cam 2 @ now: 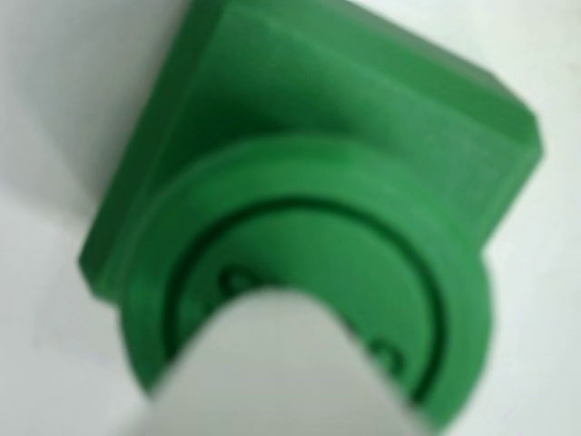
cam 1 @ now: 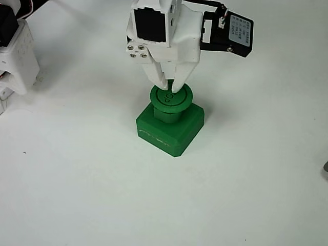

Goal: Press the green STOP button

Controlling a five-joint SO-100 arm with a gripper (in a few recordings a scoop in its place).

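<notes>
The green STOP button [cam 1: 171, 97] stands near the middle of the white table, its round cap on a short stem above a square chamfered base [cam 1: 169, 128]. My white gripper [cam 1: 170, 87] comes straight down from above, fingers drawn together, tips resting on the cap's top. In the wrist view the cap [cam 2: 272, 245] is blurred and very close, with a white fingertip [cam 2: 281, 363] covering its lower middle and part of the embossed ring.
The white arm base [cam 1: 15, 56] stands at the left edge of the fixed view. A black servo block [cam 1: 233, 33] sticks out to the right of the gripper. Bare white table [cam 1: 256, 179] surrounds the button.
</notes>
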